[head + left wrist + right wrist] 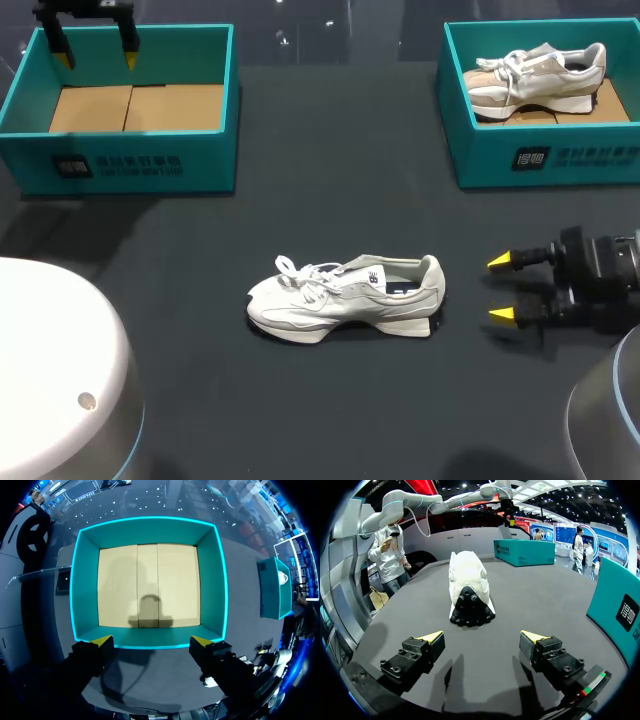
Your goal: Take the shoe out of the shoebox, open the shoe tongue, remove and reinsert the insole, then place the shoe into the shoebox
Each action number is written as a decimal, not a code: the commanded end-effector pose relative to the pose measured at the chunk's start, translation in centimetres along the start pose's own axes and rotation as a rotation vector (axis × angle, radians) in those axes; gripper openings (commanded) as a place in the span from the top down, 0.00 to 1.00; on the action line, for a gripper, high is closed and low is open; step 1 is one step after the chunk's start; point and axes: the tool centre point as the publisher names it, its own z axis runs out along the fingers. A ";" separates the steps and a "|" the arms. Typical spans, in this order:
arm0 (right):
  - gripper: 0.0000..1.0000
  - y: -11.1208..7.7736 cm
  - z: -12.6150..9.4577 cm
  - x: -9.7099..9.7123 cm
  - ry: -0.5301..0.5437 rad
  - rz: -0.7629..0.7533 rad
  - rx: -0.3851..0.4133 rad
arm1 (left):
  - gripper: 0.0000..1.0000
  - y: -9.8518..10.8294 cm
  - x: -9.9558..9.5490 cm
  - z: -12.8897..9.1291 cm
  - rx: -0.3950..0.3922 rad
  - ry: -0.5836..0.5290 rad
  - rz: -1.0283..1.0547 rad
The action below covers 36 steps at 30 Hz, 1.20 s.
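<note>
Centrally, a pale grey-white shoe (345, 300) stands on its sole on the dark tabletop (330, 180), outside both boxes. Its toe points toward the robot's left side and its heel toward the right pincer (501, 288). The laces lie loose over the front, and the collar opening faces upward.

Right pincer: it is held low over the tabletop, just beyond the heel and apart from it. The two yellow-tipped fingers are spread and hold nothing. In the right wrist view the shoe (467, 580) lies ahead of the right pincer (482, 637), in line with the gap between the fingers. The dark studded heel of the sole is turned toward the camera.

Left pincer (96, 58): it hangs over the far edge of the left shoebox (120, 165), a teal box with a bare cardboard floor. In the left wrist view the left pincer (151, 641) has its fingers wide apart and empty. Their tips are above the near wall of the left shoebox (150, 530), and the pincer casts a shadow on the cardboard.

Right shoebox (545, 155): a matching teal box at the far right of the tabletop. It contains a second shoe (540, 75) of similar pale colour.
</note>
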 end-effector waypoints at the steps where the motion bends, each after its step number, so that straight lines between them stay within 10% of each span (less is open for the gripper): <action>1: 0.00 0.4 0.6 0.4 -0.013 -0.007 -0.006 | 0.00 0.0 0.0 0.0 0.000 0.000 0.000; 36: 0.00 4.2 7.5 1.9 -0.016 -0.024 -0.052 | 0.00 0.0 0.0 0.0 0.000 0.000 0.000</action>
